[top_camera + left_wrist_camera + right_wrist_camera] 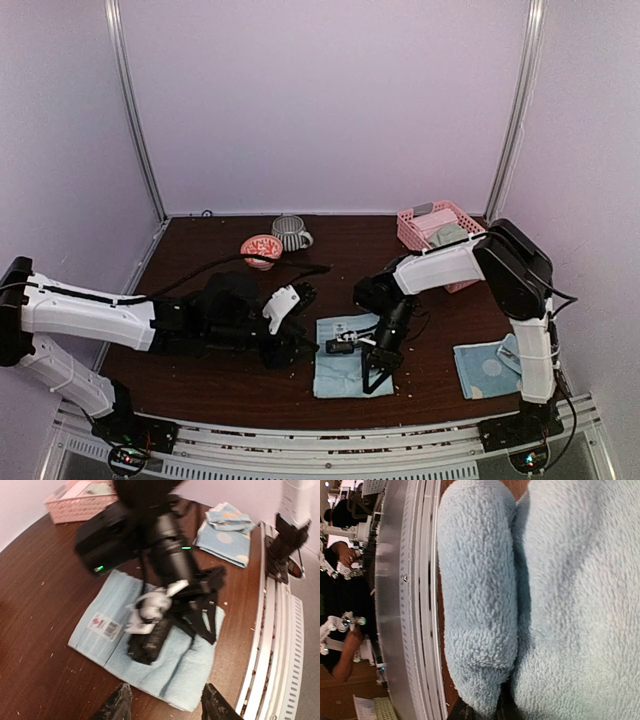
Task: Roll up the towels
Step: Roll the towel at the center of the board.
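A plain light blue towel [335,380] with a white label [105,626] lies flat on the dark table, near the front edge. My right gripper [375,380] points down onto its near edge and is shut on a raised fold of the cloth [475,605]. The fingertips [482,712] barely show under the pile. My left gripper [167,710] hovers just left of this towel, open, with nothing between its fingers. A second light blue towel [490,368] with pale dots and orange marks lies crumpled at the front right.
A pink lattice basket [440,228] holding folded cloths stands at the back right. A red patterned bowl [262,250] and a striped grey cup [290,233] sit at the back centre. The metal rail [415,605] runs along the table's near edge, close to the towel.
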Motion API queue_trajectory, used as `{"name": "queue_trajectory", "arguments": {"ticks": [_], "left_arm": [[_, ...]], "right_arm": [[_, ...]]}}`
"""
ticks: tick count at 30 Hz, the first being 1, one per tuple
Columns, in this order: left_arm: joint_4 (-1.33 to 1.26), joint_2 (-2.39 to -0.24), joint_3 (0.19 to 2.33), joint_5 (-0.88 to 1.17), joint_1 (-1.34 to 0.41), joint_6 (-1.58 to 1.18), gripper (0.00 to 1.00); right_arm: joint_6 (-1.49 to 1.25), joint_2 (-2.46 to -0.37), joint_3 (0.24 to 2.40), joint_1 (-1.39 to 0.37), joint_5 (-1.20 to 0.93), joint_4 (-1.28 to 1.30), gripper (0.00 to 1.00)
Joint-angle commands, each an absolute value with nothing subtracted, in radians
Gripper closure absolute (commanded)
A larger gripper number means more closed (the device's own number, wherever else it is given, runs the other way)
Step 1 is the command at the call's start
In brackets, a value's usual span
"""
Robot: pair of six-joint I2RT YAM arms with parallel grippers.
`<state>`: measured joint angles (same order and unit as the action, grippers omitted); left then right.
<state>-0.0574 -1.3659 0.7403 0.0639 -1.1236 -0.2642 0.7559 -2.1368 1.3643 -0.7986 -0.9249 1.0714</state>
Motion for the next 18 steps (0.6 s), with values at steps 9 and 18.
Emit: {"name": "queue_trajectory", "arguments": {"ticks": [9, 18], "left_arm": [[0.186, -1.741, 1.053, -0.021, -1.331, 0.179, 0.45], [0.153, -1.897, 1.120, -0.051, -1.333, 0.242, 0.54]], "right_arm": [[0.799, -2.298, 1.405, -0.750, -0.915, 1.181, 1.00], [0.810, -2.313, 1.407, -0.750, -0.921, 1.192, 1.00]]}}
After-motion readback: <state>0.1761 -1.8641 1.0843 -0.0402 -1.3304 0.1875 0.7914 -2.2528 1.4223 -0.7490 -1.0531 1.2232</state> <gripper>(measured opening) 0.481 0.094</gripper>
